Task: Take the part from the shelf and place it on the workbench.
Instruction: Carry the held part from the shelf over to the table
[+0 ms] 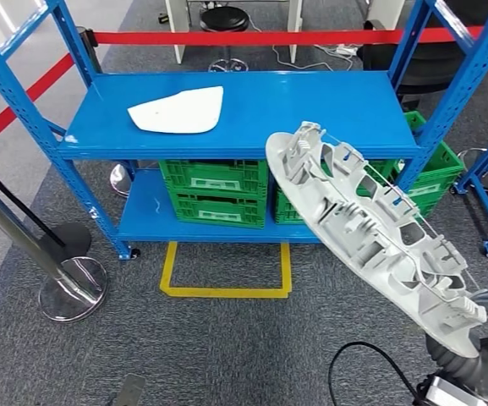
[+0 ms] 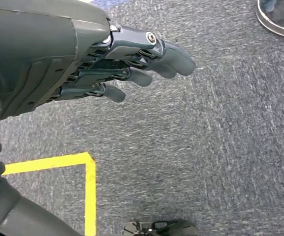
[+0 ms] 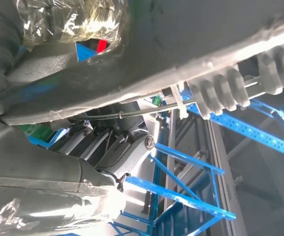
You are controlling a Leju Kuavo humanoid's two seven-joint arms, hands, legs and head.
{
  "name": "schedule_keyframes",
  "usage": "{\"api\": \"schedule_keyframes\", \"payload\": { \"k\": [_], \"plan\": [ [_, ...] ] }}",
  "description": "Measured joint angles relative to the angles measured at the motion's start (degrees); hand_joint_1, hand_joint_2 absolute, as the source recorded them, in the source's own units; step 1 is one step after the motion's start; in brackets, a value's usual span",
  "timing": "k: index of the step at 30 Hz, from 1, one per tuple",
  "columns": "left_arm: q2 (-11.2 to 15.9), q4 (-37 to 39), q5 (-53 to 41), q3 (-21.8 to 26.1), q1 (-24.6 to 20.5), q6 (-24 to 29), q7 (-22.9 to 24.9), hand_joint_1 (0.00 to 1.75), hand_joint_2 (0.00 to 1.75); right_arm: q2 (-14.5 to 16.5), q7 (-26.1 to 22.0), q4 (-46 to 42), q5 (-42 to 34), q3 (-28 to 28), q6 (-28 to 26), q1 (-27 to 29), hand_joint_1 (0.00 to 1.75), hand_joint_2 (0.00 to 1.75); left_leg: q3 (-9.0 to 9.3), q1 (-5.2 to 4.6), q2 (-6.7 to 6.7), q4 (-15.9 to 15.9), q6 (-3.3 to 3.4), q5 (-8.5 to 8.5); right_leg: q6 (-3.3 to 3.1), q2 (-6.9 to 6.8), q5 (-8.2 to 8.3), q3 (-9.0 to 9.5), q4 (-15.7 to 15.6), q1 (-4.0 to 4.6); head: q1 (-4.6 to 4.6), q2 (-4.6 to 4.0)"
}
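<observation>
Grey ribbed plastic, the part (image 1: 372, 227) looks to us stiff, light but long, gripped at its lower end by our right hand (image 3: 114, 152), while the left hand (image 2: 133, 64) hangs with empty, loosely straight fingers (image 2: 177, 61).

Matt grey moulded-plastic part (image 1: 372, 228) (ribbed underside), glossy blue painted-metal shelf (image 1: 331, 118), rough grey carpet (image 1: 228, 347), green plastic crates (image 1: 216, 190).

a blue metal shelf (image 1: 304, 110) on grey carpet floor (image 1: 228, 347), a flat white part (image 1: 178, 112) lying on its top level and green crates (image 1: 216, 191) on its lower level.
</observation>
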Motion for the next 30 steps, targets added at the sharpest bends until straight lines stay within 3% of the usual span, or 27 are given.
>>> {"api": "schedule_keyframes", "payload": {
  "k": [2,4,5,6,7,10,12,15,17,19,20,21,22,23,25,26,28,30],
  "plan": [
    [0.0,0.0,0.0,0.0,0.1,0.0,0.0,0.00,1.75,0.0,0.0,0.0,0.0,-0.1,0.0,0.1,1.75,1.75,-1.59,0.19,-0.14,4.3,-0.65,-4.17,-0.80,-0.14,0.85,-0.64,-0.1,-0.16,-0.23,0.00],
    [0.0,0.0,0.0,0.0,0.1,0.0,0.0,0.00,1.75,0.0,0.0,0.0,-0.1,-0.3,0.0,0.2,1.75,1.75,-3.74,0.37,-0.13,11.7,-1.12,-9.14,-1.15,-0.16,1.68,-1.70,0.1,-0.06,-0.45,0.00],
    [0.1,0.0,0.0,0.0,0.1,0.0,0.0,0.00,1.75,0.0,0.0,0.0,-0.1,-0.4,0.0,0.2,1.75,1.75,-4.20,0.42,-0.13,14.4,-1.20,-10.29,-1.18,-0.16,2.04,-2.31,0.3,0.01,-0.46,0.00],
    [0.1,0.0,0.0,0.0,0.1,0.0,0.0,0.00,1.75,0.0,0.0,0.0,-0.2,-0.5,0.0,0.3,1.75,1.75,-3.82,0.44,-0.13,15.3,-1.16,-10.27,-1.19,-0.15,2.34,-2.90,0.4,0.10,-0.46,0.00],
    [0.1,0.0,0.0,0.0,0.1,0.0,0.0,0.00,1.75,0.0,0.0,0.0,-0.2,-0.5,0.0,0.4,1.75,1.75,-2.43,0.43,-0.13,14.0,-0.97,-9.21,-1.17,-0.13,2.59,-3.41,0.7,0.22,-0.46,0.00],
    [0.2,0.0,-0.1,0.0,-0.1,0.0,0.0,0.00,1.75,0.0,0.0,0.0,-0.5,-0.7,0.0,0.7,1.75,1.75,4.69,0.07,-0.23,2.9,0.48,-5.30,-0.94,-0.09,3.18,-4.46,1.2,0.56,-0.40,0.00],
    [0.2,0.0,0.0,0.0,-0.2,0.0,0.0,0.00,1.75,0.0,0.0,-0.1,-0.6,-0.8,0.0,0.8,1.75,1.75,6.72,-0.23,-0.28,-1.0,1.15,-4.89,-0.44,-0.14,3.69,-4.94,1.3,0.61,-0.40,0.00],
    [0.1,0.0,0.0,0.0,-0.1,0.0,0.0,0.00,1.75,0.0,0.1,-0.1,-0.8,-0.9,0.0,1.0,1.75,1.75,6.25,0.00,-0.12,-1.8,1.56,-3.91,0.57,-0.09,3.67,-5.74,1.8,0.59,-0.40,0.00],
    [0.1,0.0,0.0,0.0,-0.2,0.0,0.0,0.00,1.75,-0.1,0.0,-0.1,-0.9,-1.0,0.0,1.2,1.75,1.75,5.45,0.31,0.08,-2.2,2.02,-2.88,1.19,0.02,0.31,-7.56,5.6,0.49,-0.18,0.00],
    [0.0,0.0,0.0,0.0,-0.2,-0.1,0.0,0.00,1.75,-0.1,0.0,-0.1,-1.1,-1.0,0.0,1.4,1.75,1.75,4.30,0.21,0.15,-2.1,2.22,-2.08,1.71,0.05,-4.49,-10.21,13.1,0.26,0.03,0.00],
    [0.0,0.0,0.0,0.0,-0.2,-0.1,0.0,0.00,1.75,-0.1,0.0,-0.1,-1.2,-1.0,0.0,1.6,1.75,1.75,3.72,0.18,0.17,-2.0,2.17,-1.69,1.89,0.05,-5.82,-11.04,16.3,0.19,0.03,0.00],
    [0.0,0.0,0.0,0.0,-0.1,-0.1,0.0,0.00,1.75,-0.1,0.0,-0.1,-1.3,-1.0,0.0,1.8,1.75,1.75,3.14,0.17,0.19,-1.9,2.09,-1.30,2.03,0.04,-6.00,-11.04,17.8,0.14,0.03,0.00],
    [0.0,0.0,0.0,0.0,-0.1,-0.1,0.0,0.00,1.75,-0.1,0.0,-0.1,-1.3,-1.0,0.0,1.9,1.75,1.75,2.56,0.18,0.20,-1.8,1.96,-0.97,2.12,0.04,-5.04,-9.87,17.0,0.06,0.05,0.00],
    [-0.1,0.0,0.1,0.0,-0.1,-0.1,0.0,0.00,1.75,-0.1,0.0,-0.1,-1.3,-1.1,0.0,2.0,1.75,1.75,2.06,0.20,0.19,-1.5,1.80,-0.71,2.17,0.02,-3.39,-7.58,13.9,-0.04,0.03,0.00],
    [-0.1,0.0,0.1,0.0,-0.1,-0.1,0.0,0.00,1.75,-0.1,0.0,-0.1,-1.4,-1.1,0.0,1.9,1.75,1.75,1.26,0.15,0.15,-1.0,1.35,-0.31,2.10,0.05,-1.20,-1.89,5.3,-0.16,0.04,0.00],
    [-0.1,0.0,0.1,0.0,-0.1,-0.1,0.0,0.00,1.75,-0.1,0.0,-0.1,-1.4,-1.1,0.0,2.0,1.75,1.75,1.00,0.08,0.12,-0.8,1.07,-0.06,1.89,0.11,-0.82,-0.04,2.4,-0.14,0.03,0.00],
    [-0.1,0.0,0.1,0.0,-0.1,-0.1,0.0,0.00,1.75,-0.1,-0.1,-0.2,-1.4,-1.0,0.0,2.2,1.75,1.75,0.59,-0.04,0.07,-0.5,0.48,0.59,1.31,0.25,-0.82,0.67,0.8,0.05,-0.01,0.00],
    [0.0,0.0,0.1,0.0,0.0,0.0,0.0,0.00,1.75,0.0,-0.4,-0.2,-1.4,-0.9,0.0,2.5,1.75,1.75,0.11,0.03,0.01,-0.2,-0.12,0.60,0.43,0.17,-0.19,-0.20,0.9,-0.03,-0.04,0.00]
  ]
}}
